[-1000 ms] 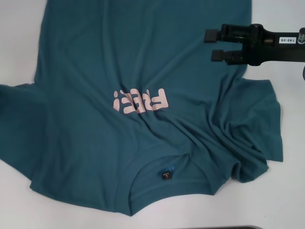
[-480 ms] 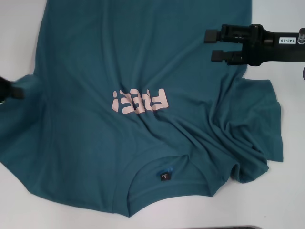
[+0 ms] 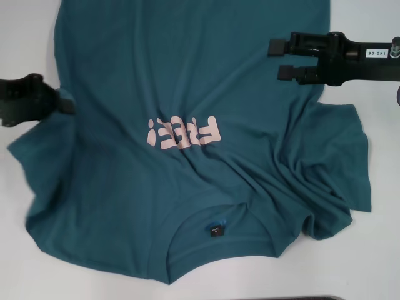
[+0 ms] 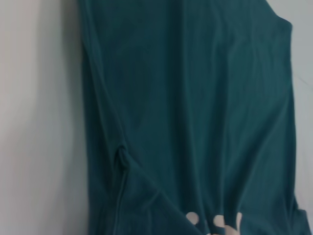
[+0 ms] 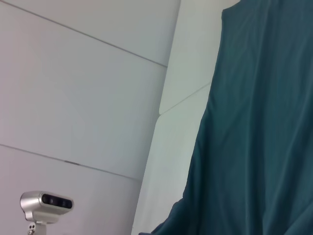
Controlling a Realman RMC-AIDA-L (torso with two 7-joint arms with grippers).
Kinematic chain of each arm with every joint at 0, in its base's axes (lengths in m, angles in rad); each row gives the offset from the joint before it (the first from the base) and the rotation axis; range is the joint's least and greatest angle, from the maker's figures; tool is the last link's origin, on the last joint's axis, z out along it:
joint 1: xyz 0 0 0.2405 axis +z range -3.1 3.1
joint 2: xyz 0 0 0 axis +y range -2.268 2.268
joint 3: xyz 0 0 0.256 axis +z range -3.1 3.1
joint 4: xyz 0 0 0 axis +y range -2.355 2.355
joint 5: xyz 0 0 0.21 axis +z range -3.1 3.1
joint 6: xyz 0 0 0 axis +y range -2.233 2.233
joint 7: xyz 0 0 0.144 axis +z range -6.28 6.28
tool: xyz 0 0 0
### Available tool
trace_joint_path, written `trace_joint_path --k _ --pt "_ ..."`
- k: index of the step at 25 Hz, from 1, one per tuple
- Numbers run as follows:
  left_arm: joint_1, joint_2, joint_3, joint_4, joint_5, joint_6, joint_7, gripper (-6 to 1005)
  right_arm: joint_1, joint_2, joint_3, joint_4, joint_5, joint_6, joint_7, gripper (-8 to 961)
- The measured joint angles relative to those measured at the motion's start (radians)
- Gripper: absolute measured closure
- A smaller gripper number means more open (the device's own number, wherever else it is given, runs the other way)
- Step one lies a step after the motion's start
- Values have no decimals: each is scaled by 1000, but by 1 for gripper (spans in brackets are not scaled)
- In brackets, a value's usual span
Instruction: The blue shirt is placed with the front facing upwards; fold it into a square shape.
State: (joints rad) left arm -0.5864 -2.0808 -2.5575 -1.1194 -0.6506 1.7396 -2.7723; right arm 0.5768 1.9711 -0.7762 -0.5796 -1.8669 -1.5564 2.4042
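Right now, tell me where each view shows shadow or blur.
Head view: the left gripper casts a soft shadow on the shirt; the lettering stays crisp. Left wrist view: the shirt looks soft and smeared. Right wrist view: even light, no hard shadows.

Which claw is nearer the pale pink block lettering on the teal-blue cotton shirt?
Right. The right claw hovers above the shirt just beyond the lettering; the left claw sits at the shirt's left edge, farther off.
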Motion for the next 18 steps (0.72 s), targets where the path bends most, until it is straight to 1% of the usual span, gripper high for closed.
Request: trace_joint_path --k 3,6,9,12,15,18 --pt "-20 -17 4 23 2 -24 -7 960 -1 0 0 6 0 1 0 46" --pt "-37 -25 18 62 5 -56 -8 945 -4 -1 0 9 0 2 0 46" --pt "-56 -26 41 106 6 -99 -10 930 -6 -2 0 9 0 4 -1 46" --pt "-72 -21 60 136 4 -135 2 915 -8 -3 0 9 0 5 -1 46" --pt "-80 -17 75 135 -1 -145 23 900 -9 -3 0 9 0 5 -1 46" --pt "-76 -21 77 103 -31 -136 55 885 -9 -3 0 9 0 5 0 46"
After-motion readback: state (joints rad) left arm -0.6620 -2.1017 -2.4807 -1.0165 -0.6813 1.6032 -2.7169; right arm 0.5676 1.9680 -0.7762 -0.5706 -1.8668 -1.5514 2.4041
